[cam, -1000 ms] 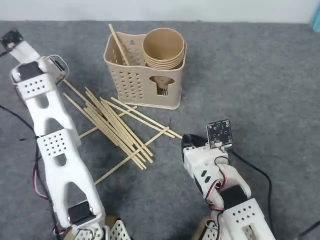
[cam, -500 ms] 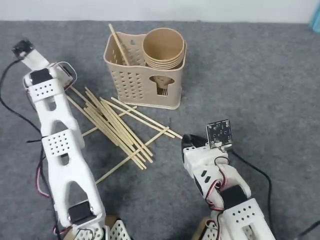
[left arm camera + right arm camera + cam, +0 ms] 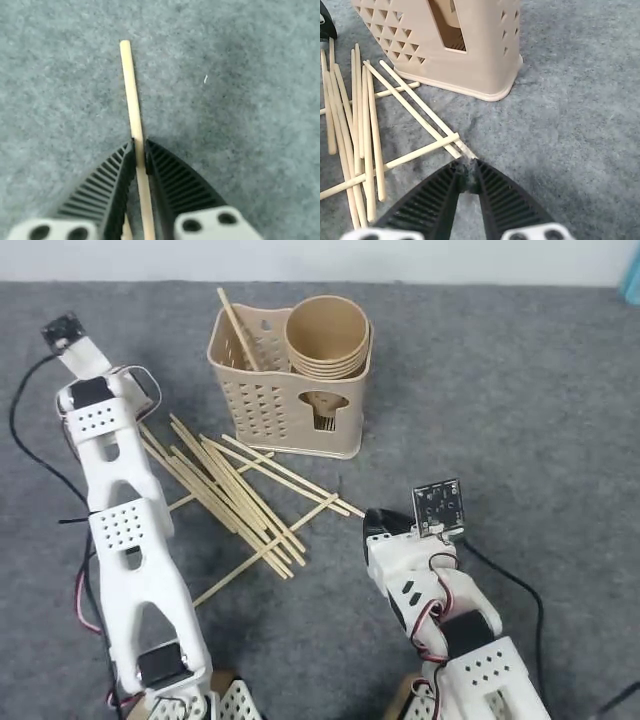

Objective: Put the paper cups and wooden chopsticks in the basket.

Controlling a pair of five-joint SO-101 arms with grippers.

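Left side: the left arm [image 3: 118, 510] stretches over the grey mat [image 3: 520, 390] towards the far end of the loose sticks. The left gripper [image 3: 139, 143] is clamped on a single chopstick [image 3: 131, 90], which lies flat on the mat and runs out beyond the fingertips.

Centre: the pile of wooden chopsticks [image 3: 235, 498] lies crossed and fanned on the mat, just beside the basket [image 3: 262, 405]. The basket stands upright. One leaning chopstick [image 3: 237, 328] rests inside it on its left side; the stack of paper cups [image 3: 327, 335] sits nested inside it on its right.

Right side: the right gripper [image 3: 466, 167] hovers a little above the mat with jaws together, its tips at the near ends of two sticks from the pile. It does not pinch them.
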